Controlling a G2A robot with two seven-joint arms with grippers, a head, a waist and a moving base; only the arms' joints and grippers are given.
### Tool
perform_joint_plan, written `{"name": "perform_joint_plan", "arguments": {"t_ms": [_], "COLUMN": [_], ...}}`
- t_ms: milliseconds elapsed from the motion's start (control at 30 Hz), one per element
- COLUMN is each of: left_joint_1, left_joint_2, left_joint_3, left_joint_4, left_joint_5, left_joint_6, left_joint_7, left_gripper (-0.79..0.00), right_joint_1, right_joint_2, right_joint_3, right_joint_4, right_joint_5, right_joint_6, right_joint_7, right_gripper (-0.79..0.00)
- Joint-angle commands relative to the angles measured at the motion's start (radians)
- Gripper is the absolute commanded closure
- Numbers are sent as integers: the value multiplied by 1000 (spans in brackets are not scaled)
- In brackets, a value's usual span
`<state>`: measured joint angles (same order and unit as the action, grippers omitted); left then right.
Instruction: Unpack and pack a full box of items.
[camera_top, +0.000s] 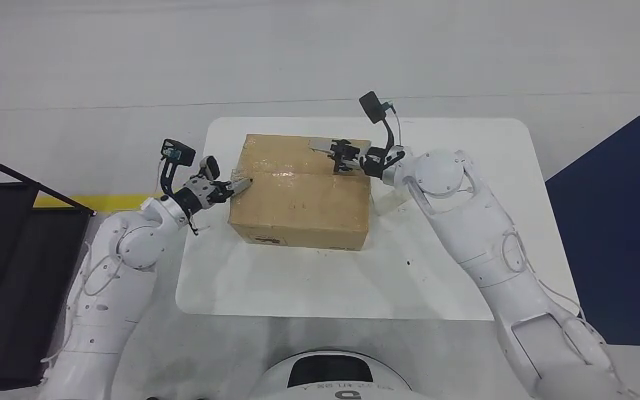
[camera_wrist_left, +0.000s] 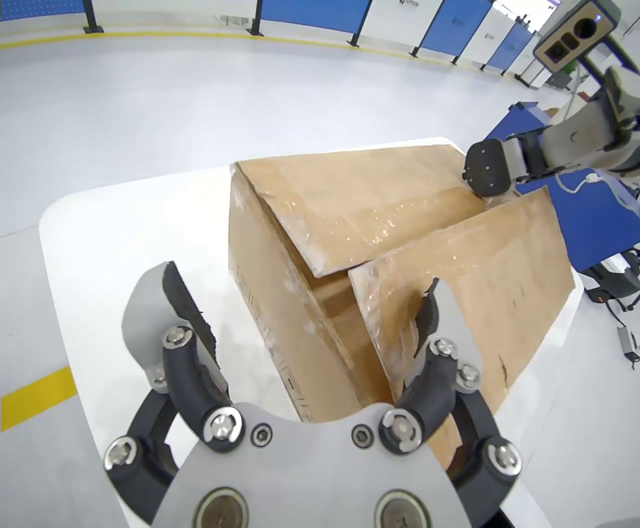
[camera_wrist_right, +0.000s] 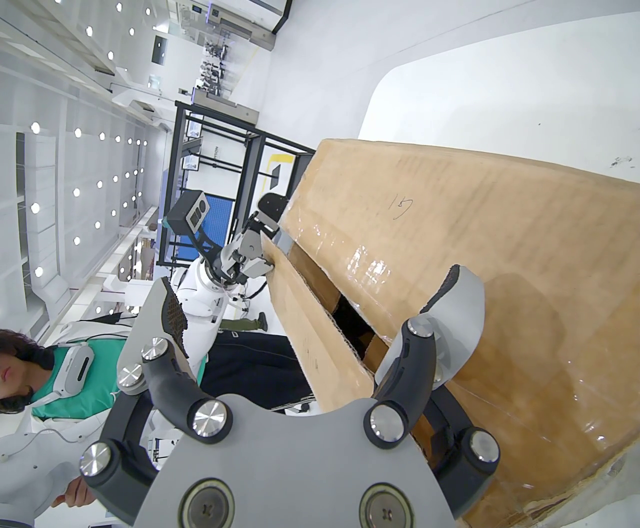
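A brown cardboard box (camera_top: 300, 195) stands on the white table (camera_top: 450, 280), its two top flaps slightly raised with a narrow seam between them (camera_wrist_right: 350, 320). My left gripper (camera_top: 238, 183) is open at the box's left end, one finger over the flap edge (camera_wrist_left: 430, 310) and the other out over the table. My right gripper (camera_top: 337, 155) is open at the box's far right top edge, one finger (camera_wrist_right: 460, 290) lying on a taped flap (camera_wrist_right: 500, 250). The box's contents are hidden; the gap shows dark.
The table's edges run close behind the box and to its left, with bare white surface in front and to the right (camera_top: 330, 285). A black frame (camera_top: 20, 230) stands on the floor at the left. Grey floor lies beyond the table's far edge.
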<state>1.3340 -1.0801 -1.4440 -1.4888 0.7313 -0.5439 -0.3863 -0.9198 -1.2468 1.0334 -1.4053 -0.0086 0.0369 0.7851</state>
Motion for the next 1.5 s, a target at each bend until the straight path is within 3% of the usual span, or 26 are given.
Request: {"name": "perform_joint_plan", "arguments": {"t_ms": [0,467,867,1167,1467], "left_joint_1": [-29,-118,-146,-150,-150], "left_joint_2": [-2,-13,-20,-22,-22], "left_joint_3": [21,114,142,152,152], "left_joint_4": [8,100,109,110,110], "left_joint_5": [28,129,131,134,134], "left_joint_6": [23,83,107,116,116], "left_joint_7": [-10,-32,-12,-8,-8], "left_gripper": [-785,-785,-785,-785,-785], "right_joint_1": [0,0,-10,-183,-183], "right_joint_2": [0,0,1,52,52], "right_joint_3": [0,0,5,203,203], "right_joint_4": [0,0,-5,-47,-47], "right_joint_5": [0,0,10,-13,-13], "right_joint_6": [0,0,-7,-138,-138], "right_joint_7": [0,0,-5,-14,-14], "right_gripper": [-785,-785,-785,-785,-785]}}
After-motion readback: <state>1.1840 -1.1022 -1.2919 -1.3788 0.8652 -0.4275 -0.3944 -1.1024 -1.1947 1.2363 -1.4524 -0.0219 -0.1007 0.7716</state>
